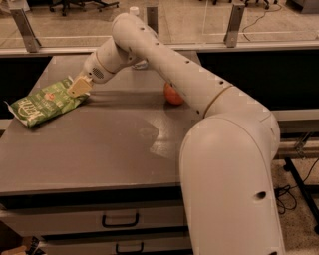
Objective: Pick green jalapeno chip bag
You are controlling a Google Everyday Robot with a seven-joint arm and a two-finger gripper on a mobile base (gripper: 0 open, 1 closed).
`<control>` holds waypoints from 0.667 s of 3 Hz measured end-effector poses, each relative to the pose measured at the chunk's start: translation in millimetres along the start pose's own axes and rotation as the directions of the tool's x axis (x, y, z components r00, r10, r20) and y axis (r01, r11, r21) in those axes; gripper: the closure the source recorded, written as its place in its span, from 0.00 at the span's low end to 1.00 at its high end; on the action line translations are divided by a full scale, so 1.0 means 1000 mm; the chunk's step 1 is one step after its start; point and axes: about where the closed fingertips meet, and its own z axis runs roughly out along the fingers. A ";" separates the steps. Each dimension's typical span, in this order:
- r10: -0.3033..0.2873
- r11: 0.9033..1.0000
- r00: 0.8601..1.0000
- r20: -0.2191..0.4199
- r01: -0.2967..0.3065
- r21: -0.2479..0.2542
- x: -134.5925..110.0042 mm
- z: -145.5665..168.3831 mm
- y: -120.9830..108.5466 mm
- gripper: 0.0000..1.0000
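The green jalapeno chip bag [42, 103] lies at the left side of the grey table [114, 149], and its left end reaches past the table's left edge. Its white lettering and small red logo face up. My gripper [79, 85] reaches in from the right at the end of the long white arm [164, 64]. Its tan fingers [81, 84] are closing on the bag's upper right end. That end looks slightly raised.
An orange-red apple [172, 94] sits on the table behind the arm, partly hidden. A white-capped bottle [134, 10] stands at the table's far edge. A glass railing runs behind the table. Drawers [119, 219] with handles are below the front edge.
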 end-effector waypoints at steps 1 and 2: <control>-0.021 1.000 1.000 0.003 0.021 -0.015 -0.002 0.001 0.014 0.86; -0.034 0.999 0.999 0.010 0.034 -0.010 -0.003 -0.006 0.023 1.00</control>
